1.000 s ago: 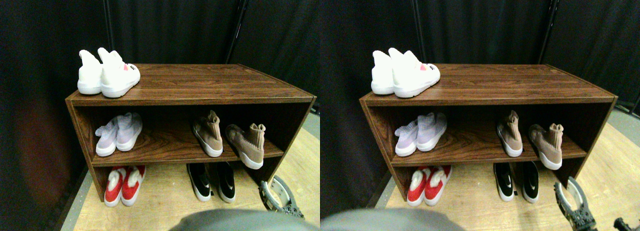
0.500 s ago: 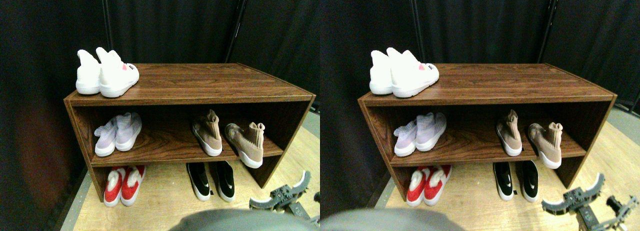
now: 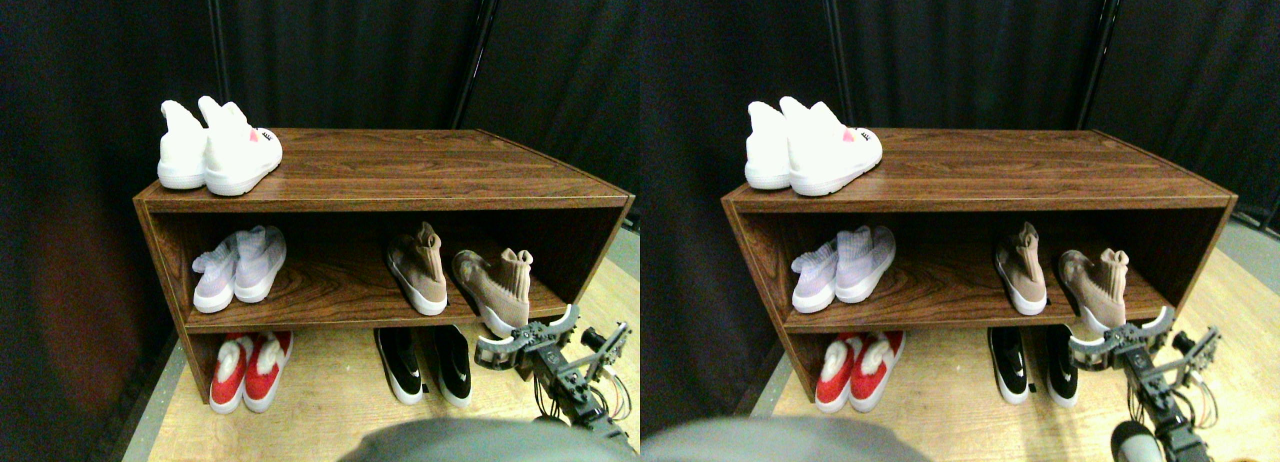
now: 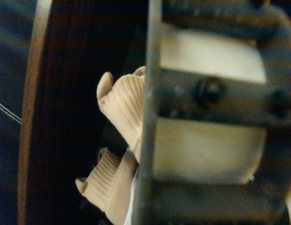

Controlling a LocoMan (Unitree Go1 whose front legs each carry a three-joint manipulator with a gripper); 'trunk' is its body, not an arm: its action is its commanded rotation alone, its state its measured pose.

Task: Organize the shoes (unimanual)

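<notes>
While the skewed tan shoe (image 3: 495,287) sat on the middle shelf (image 3: 330,307), toe overhanging the edge beside its mate (image 3: 418,272), I had raised my right gripper (image 3: 527,339) from the floor to its toe; whether its jaws were parted, I couldn't tell.

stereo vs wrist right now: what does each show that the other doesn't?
Stereo only: the whole dark wooden shoe rack, white high-top pair on top, pale lilac knit pair on the middle shelf, red-and-white pair and black low slip-ons on the floor level, and the end effector just below the outer tan shoe's toe.

Wrist only: a close look at the ribbed ankle cuffs past the dark jaw frame.

Both: the tan knit sock-style shoes.
</notes>
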